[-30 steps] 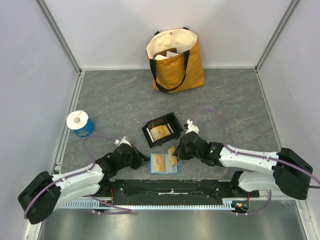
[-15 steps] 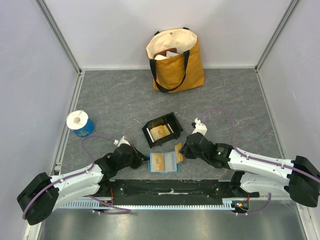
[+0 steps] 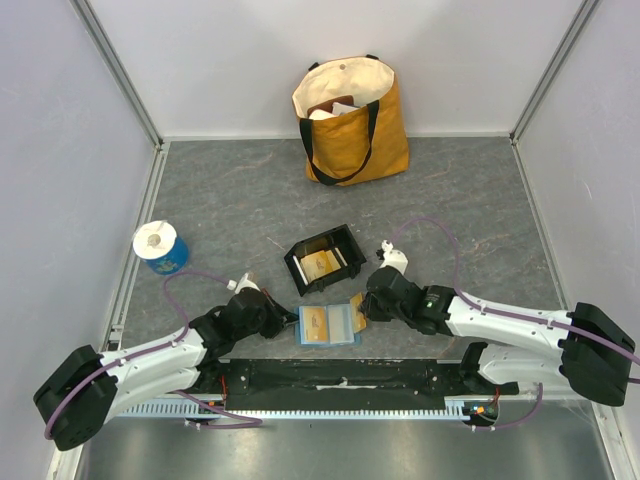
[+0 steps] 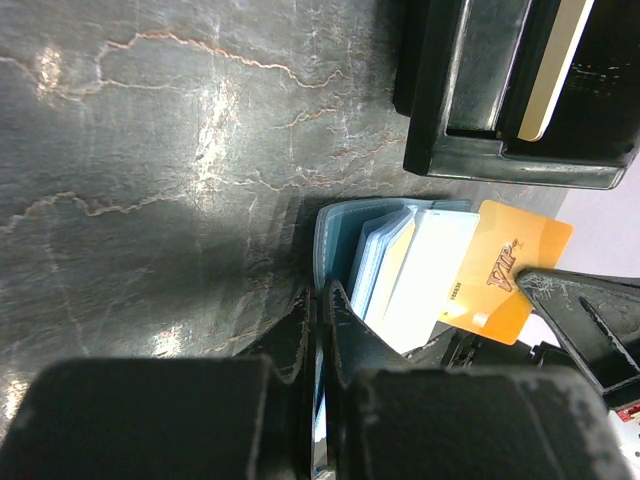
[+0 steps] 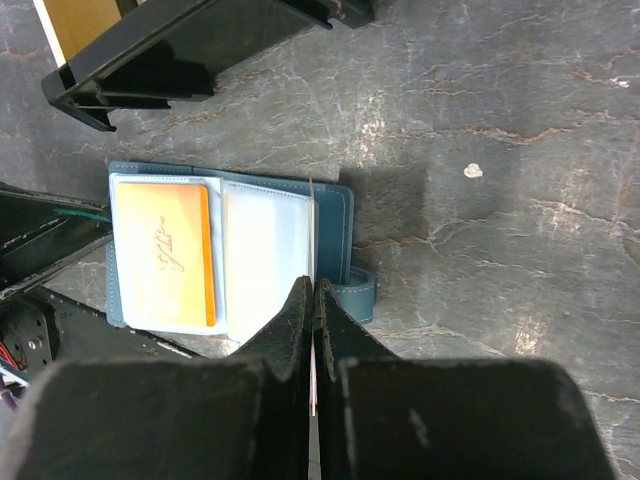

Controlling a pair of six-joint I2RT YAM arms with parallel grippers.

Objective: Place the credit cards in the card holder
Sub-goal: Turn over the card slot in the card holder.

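left gripper is clamped shut on the near-left edge of the card holder, pinching its teal cover. the holder lies open and flat on the grey marbled table, just ahead of the arm bases. on my other side the right gripper is closed tight on an orange vip card, which shows only as a thin line between the fingers in the right wrist view. that card stands tilted over the right-hand half of the open holder, by the edge with the snap tab. i cannot tell whether its lower edge touches the clear sleeves or hangs just above them. a second orange card already sits flat in the left-hand sleeve, printed face up. so i have one gripper at each end of the holder.

just beyond the holder is the black tray, turned at an angle. a gold card lies in it, with a whitish card beside it, only its edge showing. further out on the left, near the side rail, a blue roll with a white top stands upright, well apart from everything else. farthest away, against the back wall, a mustard and cream tote bag with black handles sits upright, something brown and white showing in its mouth.
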